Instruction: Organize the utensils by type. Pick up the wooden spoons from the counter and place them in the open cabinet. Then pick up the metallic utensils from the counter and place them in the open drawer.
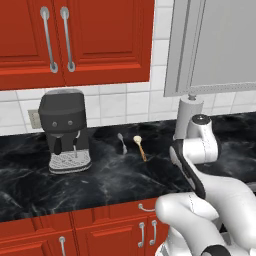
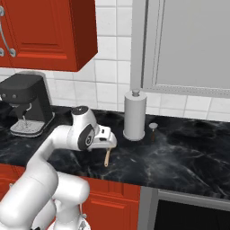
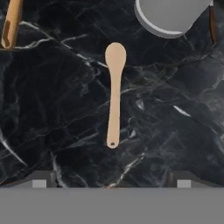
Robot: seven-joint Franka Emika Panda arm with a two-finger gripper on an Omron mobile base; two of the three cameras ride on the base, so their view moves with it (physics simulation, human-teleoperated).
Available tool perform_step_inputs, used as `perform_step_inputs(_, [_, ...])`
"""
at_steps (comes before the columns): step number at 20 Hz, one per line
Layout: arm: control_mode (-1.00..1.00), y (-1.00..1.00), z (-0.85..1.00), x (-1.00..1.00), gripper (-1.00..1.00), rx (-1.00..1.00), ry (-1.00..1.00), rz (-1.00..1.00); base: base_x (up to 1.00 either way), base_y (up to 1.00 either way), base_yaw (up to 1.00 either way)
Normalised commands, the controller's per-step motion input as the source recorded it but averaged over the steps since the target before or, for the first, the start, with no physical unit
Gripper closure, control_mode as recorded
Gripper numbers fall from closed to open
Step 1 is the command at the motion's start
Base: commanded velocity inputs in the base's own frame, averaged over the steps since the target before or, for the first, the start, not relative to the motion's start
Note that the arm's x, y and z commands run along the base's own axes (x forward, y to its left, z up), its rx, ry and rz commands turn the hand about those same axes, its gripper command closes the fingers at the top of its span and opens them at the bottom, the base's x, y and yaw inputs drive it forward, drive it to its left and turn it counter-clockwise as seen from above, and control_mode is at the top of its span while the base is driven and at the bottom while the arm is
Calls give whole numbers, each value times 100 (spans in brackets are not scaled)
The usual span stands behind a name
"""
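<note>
**Open gripper lined up over a wooden spoon**

In the hand view, you have a wooden spoon (image 3: 114, 94) lying flat on the black counter (image 3: 52, 109), centre frame, bowl toward the top and handle running down toward the fingertips (image 3: 39, 180). The hand looks posed over it so the handle falls between the two tips, which reads as an approach for the first pick.

Your gripper (image 3: 111, 181) is spread wide and empty; nothing sits between the tips and they touch nothing.

At the upper left corner of that view you can see part of a second wooden piece (image 3: 10, 22), and at the top right the base of the grey paper-towel holder (image 3: 168, 15), near the spoon's bowl.

In the left base view, the metal utensil (image 1: 121, 141) and another wooden spoon (image 1: 140, 147) lie side by side at mid frame, right of the coffee machine (image 1: 64, 129).
</note>
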Motion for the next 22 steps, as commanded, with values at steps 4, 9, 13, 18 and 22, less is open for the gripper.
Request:
perform_step_inputs(4, [-100, -10, -29, 25, -100, 0, -1, -5, 0, 0, 0])
perform_step_inputs(9, [-100, -7, -19, 27, -100, 1, 0, 0, 0, 0, 0])
perform_step_inputs(13, [-100, 0, -14, 17, -100, 2, 0, 0, 0, 0, 0])
perform_step_inputs(18, [-100, 0, -15, 17, -100, 1, 0, 0, 0, 0, 0])
perform_step_inputs(22, [-100, 0, -15, 17, -100, 0, 0, 0, 0, 0, 0])
